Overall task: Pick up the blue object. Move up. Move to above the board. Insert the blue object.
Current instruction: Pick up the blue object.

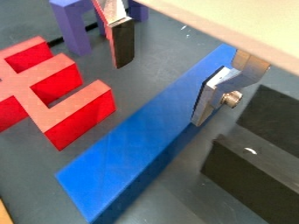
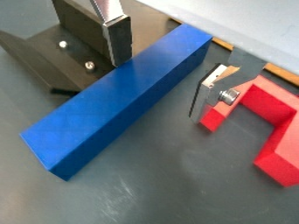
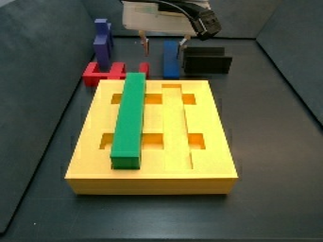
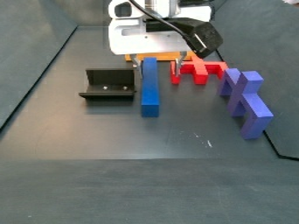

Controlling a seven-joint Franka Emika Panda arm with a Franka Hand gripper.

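The gripper [image 2: 158, 61] is straddling the blue object [image 2: 117, 96] on the desk, jaws open; grasp, lift and insertion into the board [image 3: 214, 151] are pending

Gripper [image 2: 162, 59] low over middle of long blue rectangular bar [image 2: 117, 98], one finger on each side, jaws apart. Bar lies on floor between dark L-shaped fixture [image 4: 107, 86] and red angular piece [image 4: 198, 69]. Large yellow grooved board [image 3: 177, 151] lies nearer the side camera.

dark floor [image 4: 117, 140] carries blue object [image 4: 149, 83], fixture [image 4: 107, 85], board [image 3: 158, 132]; end effector [image 4: 156, 58] above.
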